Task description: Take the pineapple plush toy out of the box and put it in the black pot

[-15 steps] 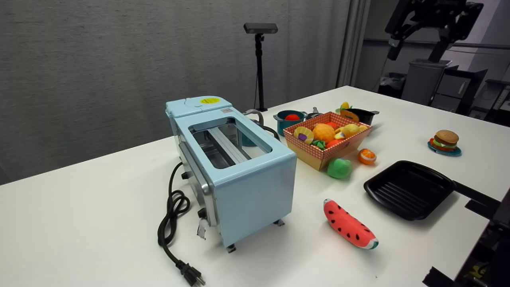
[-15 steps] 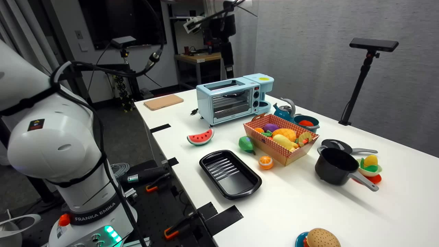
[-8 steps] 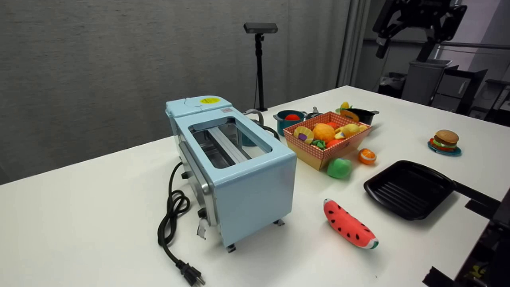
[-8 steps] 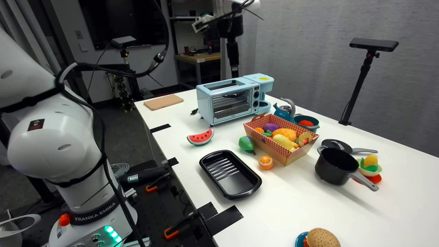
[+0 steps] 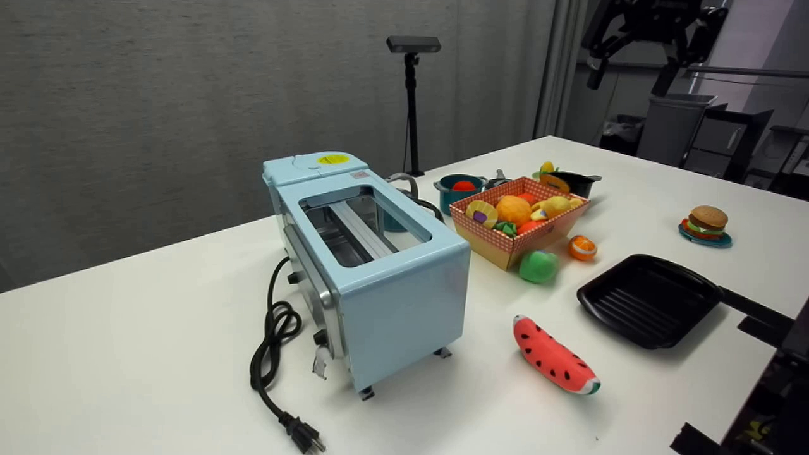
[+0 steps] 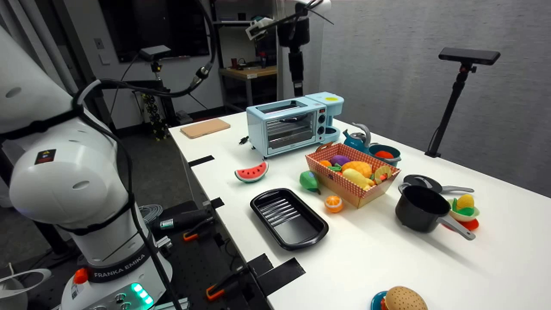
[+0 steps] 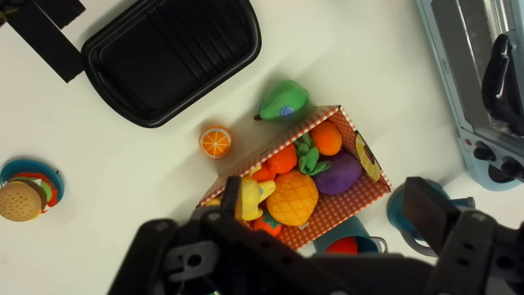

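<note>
The pineapple plush toy (image 7: 292, 198) is yellow-orange with a green tuft. It lies in the red-checked open box (image 7: 339, 208) among other plush foods; both the toy (image 6: 358, 167) and the box (image 6: 338, 186) show in both exterior views. The black pot (image 6: 415, 213) stands upright beyond the box's end, with a grey handle; in an exterior view the pot (image 5: 576, 185) is partly behind the box. It does not show in the wrist view. My gripper (image 7: 325, 182) is wide open and empty, high above the table, its fingers spread around the pineapple's part of the picture. It also shows in an exterior view (image 5: 627, 85).
A light-blue toaster oven (image 6: 287, 131) stands beyond the box. A teal pot (image 6: 389, 160) and teal kettle (image 6: 355, 141) are behind it. A green plush (image 6: 309, 181), orange (image 6: 333, 203), black ridged pan (image 6: 301, 237), watermelon slice (image 6: 252, 172) and burger (image 6: 404, 299) lie around.
My gripper has moved sideways in the air, leftward in one exterior view and rightward in another, staying open. The toys, box and pot have not moved.
</note>
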